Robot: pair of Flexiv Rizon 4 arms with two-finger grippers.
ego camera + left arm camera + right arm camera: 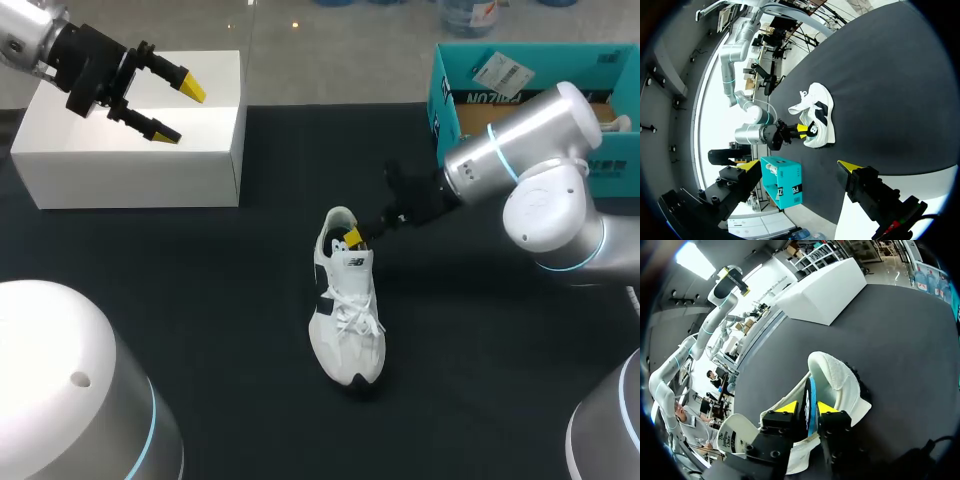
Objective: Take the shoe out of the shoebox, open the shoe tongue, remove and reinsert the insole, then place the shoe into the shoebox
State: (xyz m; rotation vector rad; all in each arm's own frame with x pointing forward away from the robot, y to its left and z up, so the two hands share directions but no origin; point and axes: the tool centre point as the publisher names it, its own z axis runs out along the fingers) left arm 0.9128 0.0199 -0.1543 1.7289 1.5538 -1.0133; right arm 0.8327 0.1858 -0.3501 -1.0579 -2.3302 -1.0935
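white shoe [347,310] on desk [200,260], right gripper [352,240] letting go of insole [810,401] at its 12 o'clock heel, left gripper [172,108] wide open, empty, over white box [130,165] at 10 o'clock

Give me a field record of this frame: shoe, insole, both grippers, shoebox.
shoe: upright on the table, outside the shoebox
insole: standing on edge in the shoe's heel opening
right gripper: at the heel opening, letting go of the insole
left gripper: open, empty, above the white box
shoebox: teal, open, at the table's far right
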